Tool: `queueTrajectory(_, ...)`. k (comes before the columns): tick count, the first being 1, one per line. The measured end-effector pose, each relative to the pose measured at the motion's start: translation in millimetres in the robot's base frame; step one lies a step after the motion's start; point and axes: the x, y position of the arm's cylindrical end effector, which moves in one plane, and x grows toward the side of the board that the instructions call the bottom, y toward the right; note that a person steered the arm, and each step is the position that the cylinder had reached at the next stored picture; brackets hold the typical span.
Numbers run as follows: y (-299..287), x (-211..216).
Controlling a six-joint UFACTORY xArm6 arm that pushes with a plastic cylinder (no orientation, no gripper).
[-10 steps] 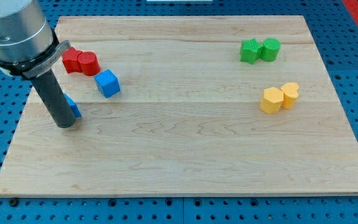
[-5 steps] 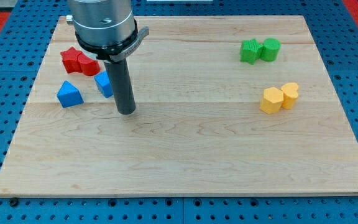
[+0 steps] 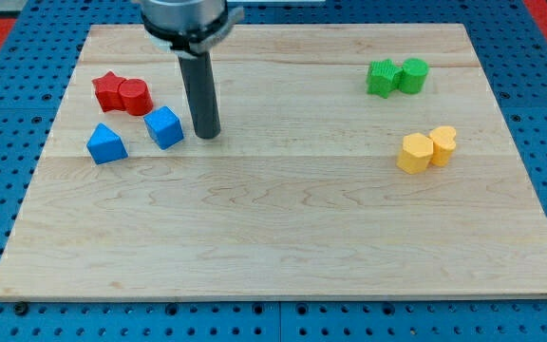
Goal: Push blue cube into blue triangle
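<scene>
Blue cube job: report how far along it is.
Done: my tip stands just to the view's right of the blue cube, the side to push from. In hand: closing the small gap to the cube. Left: the blue triangle lies apart, toward the view's lower left of the cube, so the whole push remains.

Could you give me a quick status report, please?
My tip just right of blue cube, gap between. Blue triangle left of cube, apart. Nothing between them.

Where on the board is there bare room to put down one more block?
The wide middle and bottom are bare, between the blue cube and the yellow blocks. The top left is crowded: red blocks, blue triangle, cube, my tip just right of it.
</scene>
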Motion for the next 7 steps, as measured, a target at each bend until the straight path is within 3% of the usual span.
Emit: queueTrajectory(7,-35,10)
